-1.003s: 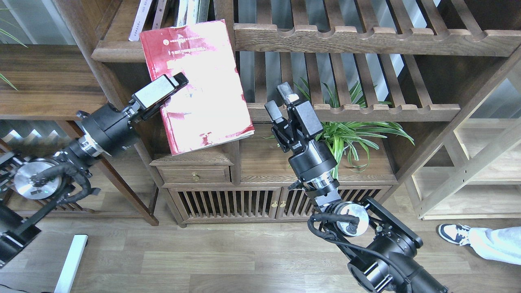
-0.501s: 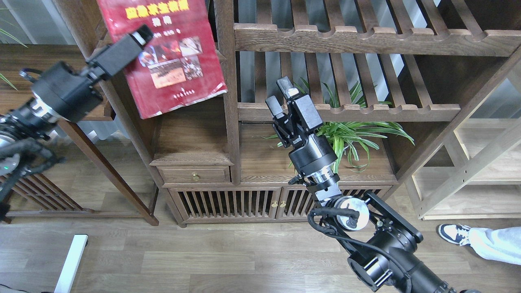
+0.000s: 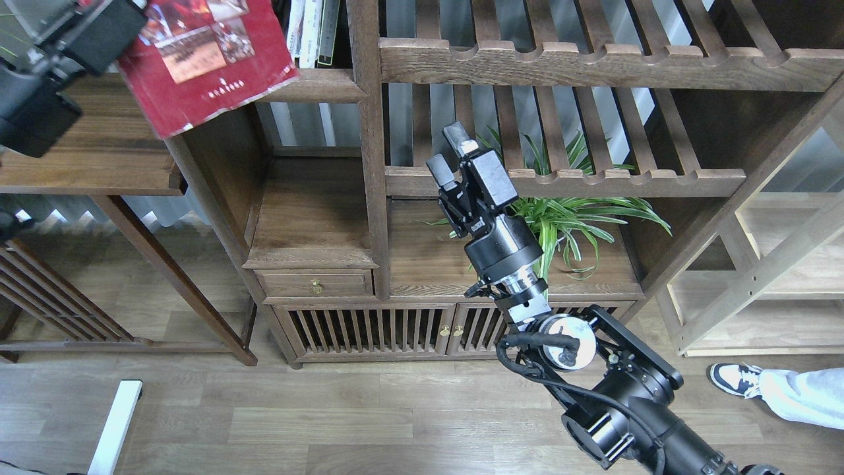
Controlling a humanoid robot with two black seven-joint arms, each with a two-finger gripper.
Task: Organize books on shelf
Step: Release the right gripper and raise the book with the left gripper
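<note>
My left gripper (image 3: 125, 18) is at the top left corner, shut on the left edge of the red book (image 3: 211, 72). The book hangs tilted in the air, its cover with small photos facing me, in front of the bookcase's left post. Its upper part runs out of view. Just to its right is the shelf (image 3: 323, 86), a flat dark board with a rounded front edge, where a few pale books (image 3: 310, 26) stand upright. My right gripper (image 3: 450, 153) is open and holds nothing, raised in front of the slatted rack at the centre.
Slatted racks with scalloped rails (image 3: 593, 63) fill the right side, with a green plant (image 3: 573, 221) behind my right arm. Below the shelf are an open compartment (image 3: 313, 211) and a drawer (image 3: 315, 284). A side table (image 3: 92, 165) stands left. A person's shoe (image 3: 735, 377) is at the lower right.
My left gripper has carried the red book up and to the left, toward the top left corner. The right gripper has hardly moved.
</note>
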